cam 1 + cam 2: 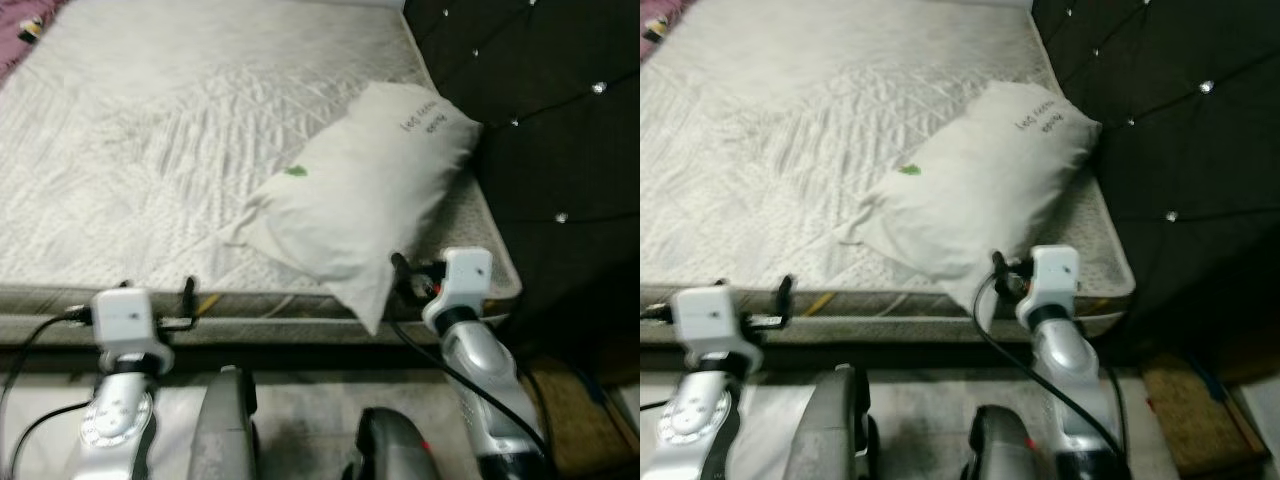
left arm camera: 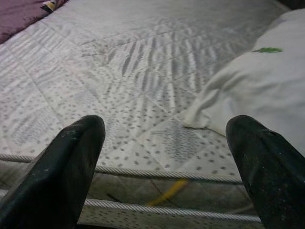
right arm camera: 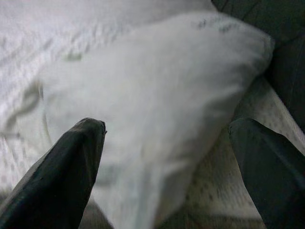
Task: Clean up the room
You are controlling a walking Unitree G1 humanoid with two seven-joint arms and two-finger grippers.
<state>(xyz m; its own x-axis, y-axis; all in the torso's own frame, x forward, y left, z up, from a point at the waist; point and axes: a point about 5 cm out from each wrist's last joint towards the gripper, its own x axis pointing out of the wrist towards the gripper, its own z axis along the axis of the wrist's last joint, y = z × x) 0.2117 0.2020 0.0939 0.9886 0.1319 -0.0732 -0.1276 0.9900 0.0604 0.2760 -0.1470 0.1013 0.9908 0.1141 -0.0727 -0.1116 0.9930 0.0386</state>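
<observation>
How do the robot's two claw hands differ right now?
The right gripper points at the corner of the white pillow, which overhangs the mattress edge; the left gripper faces bare quilted mattress. The right sits near the dark tufted headboard, the left farther away. Both are open at the bed's edge.

Bare quilted mattress (image 1: 150,150), white pillow (image 1: 360,190) lying near headboard (image 1: 560,120)

Head views overlook mattress (image 1: 200,150); wrist views seemingly nearer.

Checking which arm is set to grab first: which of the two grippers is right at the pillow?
The right gripper, open at the white pillow's near corner by the black headboard. The left gripper faces bare mattress instead.
</observation>
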